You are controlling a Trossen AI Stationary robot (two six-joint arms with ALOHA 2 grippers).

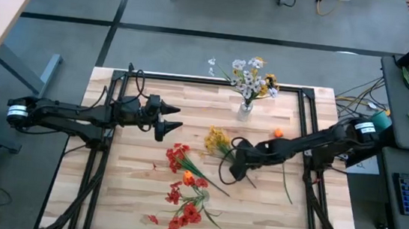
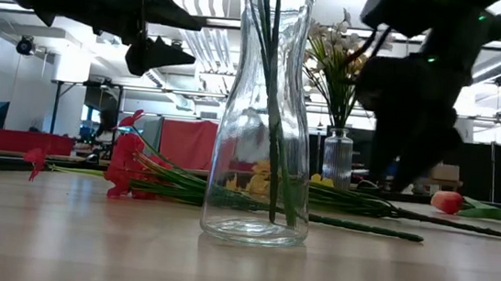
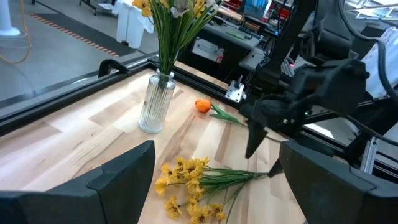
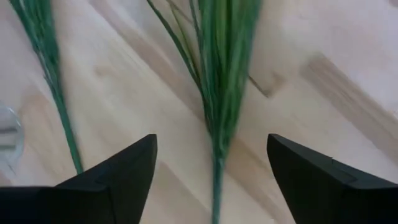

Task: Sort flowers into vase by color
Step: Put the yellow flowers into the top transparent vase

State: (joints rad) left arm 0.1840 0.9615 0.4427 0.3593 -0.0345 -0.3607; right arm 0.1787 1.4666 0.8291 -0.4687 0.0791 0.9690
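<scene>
A yellow spray [image 1: 217, 140] [image 3: 186, 186] lies mid-table, its green stems [image 4: 221, 81] running toward the right arm. My right gripper [image 1: 235, 173] [image 4: 211, 149] is open and points down over those stems, one finger on either side, apart from them. Several red sprays [image 1: 182, 191] [image 2: 128, 170] lie toward the near edge. An orange bloom [image 1: 278, 133] [image 3: 203, 106] lies on its long stem near the right rail. My left gripper [image 1: 174, 120] [image 3: 214, 180] is open, hovering left of the yellow spray. A ribbed vase [image 1: 245, 109] [image 3: 154, 102] holds white and yellow flowers.
A clear waisted glass vase [image 2: 267, 114] stands close to the low camera with green stems in it. Black rails [image 1: 304, 139] frame the table on the left, right and far sides. Bare wood [image 1: 129, 197] lies left of the red sprays.
</scene>
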